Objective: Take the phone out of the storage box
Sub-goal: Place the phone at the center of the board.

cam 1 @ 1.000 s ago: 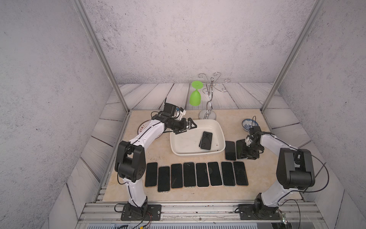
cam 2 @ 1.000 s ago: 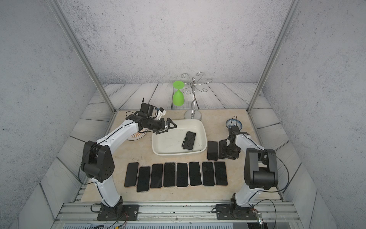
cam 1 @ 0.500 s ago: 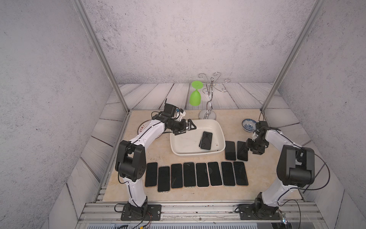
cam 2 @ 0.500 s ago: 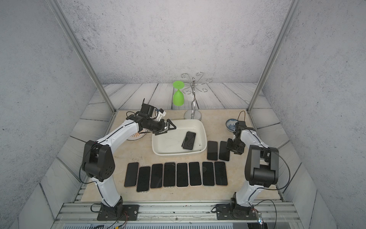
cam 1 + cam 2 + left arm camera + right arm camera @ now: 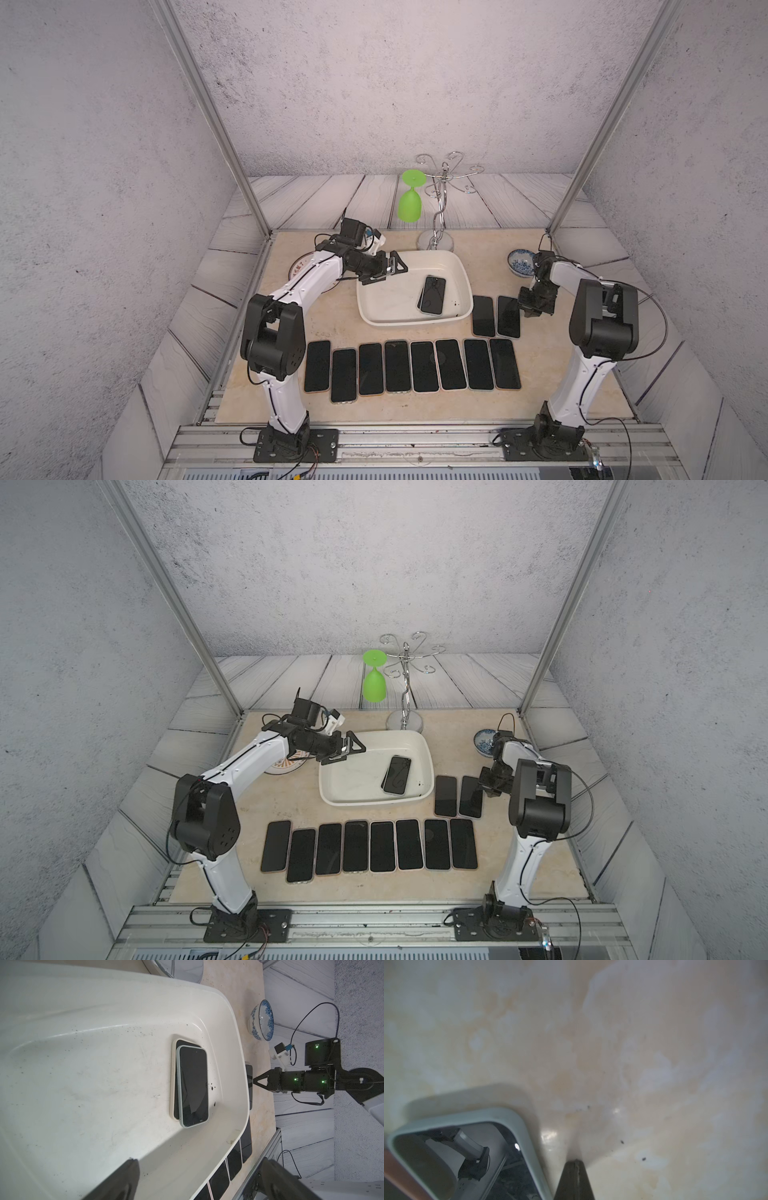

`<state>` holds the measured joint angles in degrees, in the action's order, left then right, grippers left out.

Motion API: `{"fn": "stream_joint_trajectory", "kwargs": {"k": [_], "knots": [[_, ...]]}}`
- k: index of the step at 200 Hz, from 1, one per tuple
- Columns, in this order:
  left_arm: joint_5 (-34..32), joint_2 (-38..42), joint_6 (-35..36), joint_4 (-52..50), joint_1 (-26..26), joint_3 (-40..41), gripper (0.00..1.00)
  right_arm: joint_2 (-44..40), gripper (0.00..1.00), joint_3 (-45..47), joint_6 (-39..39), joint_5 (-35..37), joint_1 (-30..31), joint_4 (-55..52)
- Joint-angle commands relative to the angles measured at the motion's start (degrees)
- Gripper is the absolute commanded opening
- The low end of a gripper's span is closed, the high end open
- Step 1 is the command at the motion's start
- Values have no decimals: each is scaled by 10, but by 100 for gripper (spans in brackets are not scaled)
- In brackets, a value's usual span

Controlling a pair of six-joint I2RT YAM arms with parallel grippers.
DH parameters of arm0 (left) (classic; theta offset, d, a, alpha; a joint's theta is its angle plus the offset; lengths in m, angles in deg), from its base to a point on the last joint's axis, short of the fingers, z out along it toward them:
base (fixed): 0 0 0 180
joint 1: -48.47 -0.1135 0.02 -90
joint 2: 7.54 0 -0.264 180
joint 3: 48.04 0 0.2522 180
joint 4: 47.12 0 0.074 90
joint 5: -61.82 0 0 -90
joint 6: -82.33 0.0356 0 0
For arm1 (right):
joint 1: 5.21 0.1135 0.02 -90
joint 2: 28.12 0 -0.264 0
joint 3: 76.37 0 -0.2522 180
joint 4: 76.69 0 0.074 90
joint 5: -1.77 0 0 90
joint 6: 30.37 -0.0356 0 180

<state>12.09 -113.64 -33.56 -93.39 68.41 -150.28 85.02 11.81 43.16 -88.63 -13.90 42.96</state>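
Observation:
The white storage box (image 5: 386,301) sits mid-table. Inside it, near its right wall, lie two stacked phones (image 5: 432,294): a pale-green-cased phone (image 5: 193,1086) on a cream-cased one (image 5: 172,1076). My left gripper (image 5: 392,270) hangs open over the box's left rear rim, nothing between its fingers (image 5: 124,1180). My right gripper (image 5: 524,305) is shut and empty, low over the table just right of the box. In the right wrist view its tips (image 5: 575,1162) sit beside the corner of a table phone (image 5: 517,1124).
Several dark phones (image 5: 415,365) lie in a row along the front, and two more (image 5: 484,316) lie right of the box. A blue-and-white bowl (image 5: 520,262) stands behind my right gripper. A patterned plate (image 5: 297,270) lies under my left arm. A green glass (image 5: 409,203) hangs on a metal rack (image 5: 440,208).
My right gripper has drawn off the rightmost phone beside the box and closed with nothing in it. The left arm has moved only slightly.

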Motion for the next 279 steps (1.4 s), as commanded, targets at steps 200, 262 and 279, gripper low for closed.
{"fn": "stream_joint_trajectory", "kwargs": {"k": [200, 262, 279], "knots": [[-10, 17, 23, -26, -16, 0, 98, -4, 0, 25, -23, -95, 29, 12], [-23, 34, 28, -33, -16, 10, 98, -32, 0, 63, -32, -42, 24, -27], [-24, 36, 28, -33, -16, 11, 98, -44, 0, 78, -31, -47, 24, -24]]}}
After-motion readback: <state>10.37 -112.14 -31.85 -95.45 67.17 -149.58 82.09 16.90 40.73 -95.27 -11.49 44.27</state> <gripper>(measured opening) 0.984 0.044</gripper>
